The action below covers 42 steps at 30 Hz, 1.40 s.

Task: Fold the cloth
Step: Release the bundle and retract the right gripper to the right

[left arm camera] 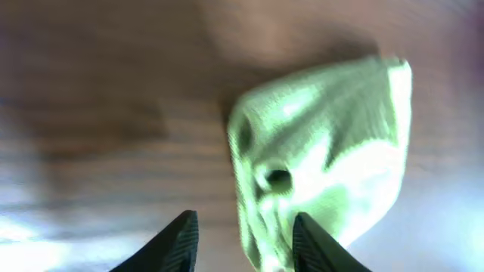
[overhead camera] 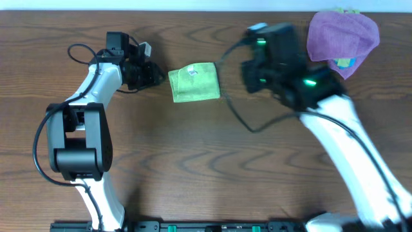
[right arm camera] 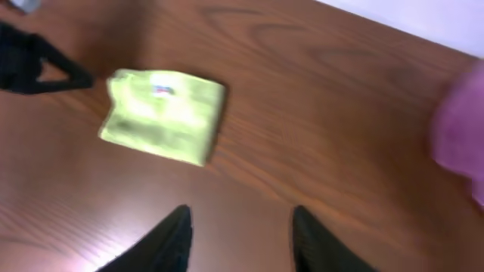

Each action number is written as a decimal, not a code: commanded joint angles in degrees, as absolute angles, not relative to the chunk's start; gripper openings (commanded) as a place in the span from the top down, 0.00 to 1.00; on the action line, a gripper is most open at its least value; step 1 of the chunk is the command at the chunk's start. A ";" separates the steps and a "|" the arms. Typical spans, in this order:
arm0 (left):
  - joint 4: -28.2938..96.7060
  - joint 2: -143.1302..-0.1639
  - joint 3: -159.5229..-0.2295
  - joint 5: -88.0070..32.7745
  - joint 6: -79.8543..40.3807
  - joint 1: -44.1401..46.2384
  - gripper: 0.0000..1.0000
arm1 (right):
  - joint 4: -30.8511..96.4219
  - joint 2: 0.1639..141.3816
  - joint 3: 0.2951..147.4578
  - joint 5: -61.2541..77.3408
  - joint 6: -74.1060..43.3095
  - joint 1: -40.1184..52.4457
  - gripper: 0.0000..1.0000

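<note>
Upper centre of the overhead frame: a light lime-green microfibre cloth (overhead camera: pixel 194 84), folded into a compact near-square packet, flat on the brown wooden table (overhead camera: pixel 193 161). On its top face, near the upper edge, a small white tag (overhead camera: pixel 191 72).

Just left of the packet, the black left gripper (overhead camera: pixel 158 75), pointing at the cloth's left edge. Touching or just apart: cannot tell from above. In the left wrist view, blurred, two dark fingers (left arm camera: pixel 175 243) at the bottom edge, spread apart and so open. Cloth across the right half of that frame, lower corner dipping into the gap beside the right-hand finger, not pinched.

Right of the cloth in the overhead frame, and apart from it, the bulky black right gripper (overhead camera: pixel 252 67), motion-blurred, with green lights on its housing. In the right wrist view, two dark fingers (right arm camera: pixel 168 240) at the bottom edge, spread wide over bare wood with nothing between: open. Cloth in the upper left of that frame, tag up, the left gripper's black tip just beside its left corner.

Upper right corner of the overhead frame: a crumpled purple cloth (overhead camera: pixel 341 33), with a small blue item (overhead camera: pixel 346 63) peeking out under its lower edge. Below the right gripper, a thin black cable (overhead camera: pixel 241 119) looping over the table.
</note>
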<state>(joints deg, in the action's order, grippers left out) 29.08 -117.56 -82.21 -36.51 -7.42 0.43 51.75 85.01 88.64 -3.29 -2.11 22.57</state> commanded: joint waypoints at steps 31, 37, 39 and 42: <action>7.60 -118.50 -69.04 -44.42 -10.13 1.52 0.03 | 69.60 59.27 88.38 -7.29 3.29 11.97 0.01; 3.51 -123.70 -69.04 -44.56 -13.96 3.03 0.02 | 69.21 59.27 88.38 -7.29 3.27 11.97 0.01; 1.41 -125.75 -69.04 -44.58 -14.92 3.60 0.07 | 69.21 59.27 88.38 -7.29 2.57 11.97 0.01; -1.19 -128.33 -69.04 -44.56 -15.49 4.62 0.18 | 69.25 59.24 88.40 -7.29 2.15 11.97 0.01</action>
